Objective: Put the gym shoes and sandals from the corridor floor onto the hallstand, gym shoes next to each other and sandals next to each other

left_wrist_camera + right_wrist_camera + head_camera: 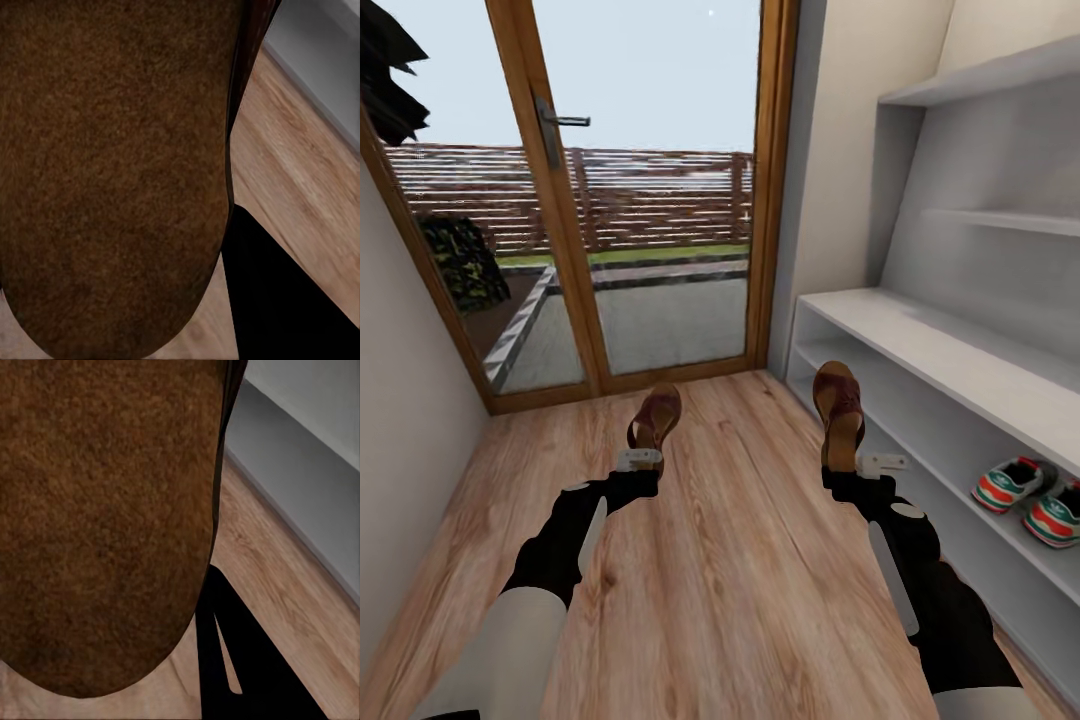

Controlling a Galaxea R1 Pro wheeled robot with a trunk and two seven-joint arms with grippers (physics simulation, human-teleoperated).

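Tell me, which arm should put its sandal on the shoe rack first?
Probably the right. Its gripper holds a sandal right beside the shoe rack, near the gym shoes on the lower tier. The left gripper holds its sandal out over the mid-floor.

Each claw's fingertips are hidden behind the heel of the brown sandal it carries: the left claw behind the left sandal, the right claw behind the right sandal. The hallstand runs off the head view's right edge, cropping one gym shoe. The suede sole overfills the left wrist view.
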